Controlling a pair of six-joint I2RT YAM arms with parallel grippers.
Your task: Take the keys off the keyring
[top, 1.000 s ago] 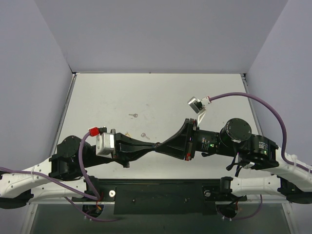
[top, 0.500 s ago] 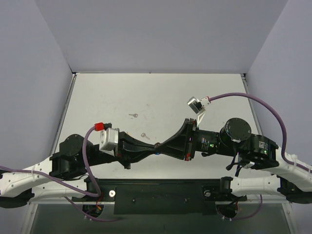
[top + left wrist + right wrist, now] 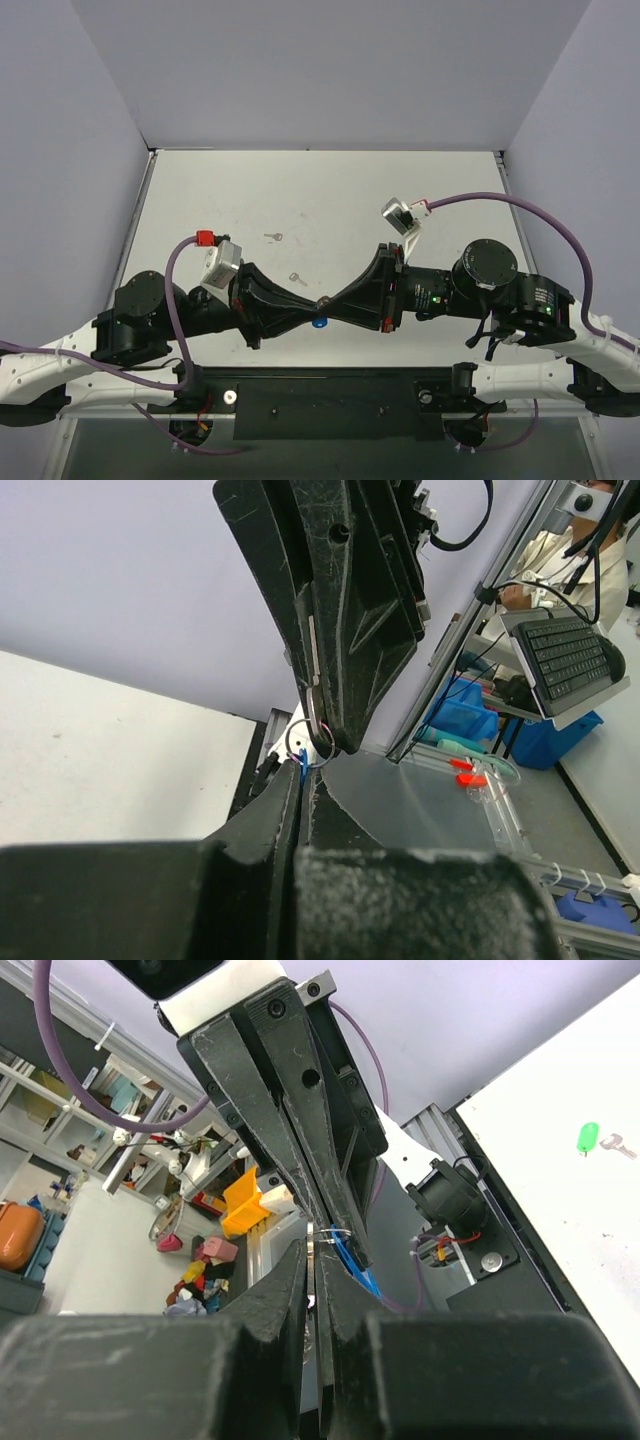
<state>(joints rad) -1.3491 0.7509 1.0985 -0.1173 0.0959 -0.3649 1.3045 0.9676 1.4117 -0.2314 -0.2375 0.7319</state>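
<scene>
My left gripper and right gripper meet tip to tip above the table's near edge. In the left wrist view my left gripper is shut on a blue tag. A thin wire keyring hangs at the right gripper's tip just above it. In the right wrist view my right gripper is shut on a thin silvery metal strip, apparently a key on the keyring, with the blue tag beside it. The blue tag shows just below the fingertips. Two loose keys lie on the table.
A green tag with a small key lies on the white table in the right wrist view. The white table has grey walls at the left, back and right. The black base rail runs along the near edge.
My left arm has rolled, its wrist camera swinging up and back. The blue tag has come into view below the meeting fingertips. The right arm has barely moved.
</scene>
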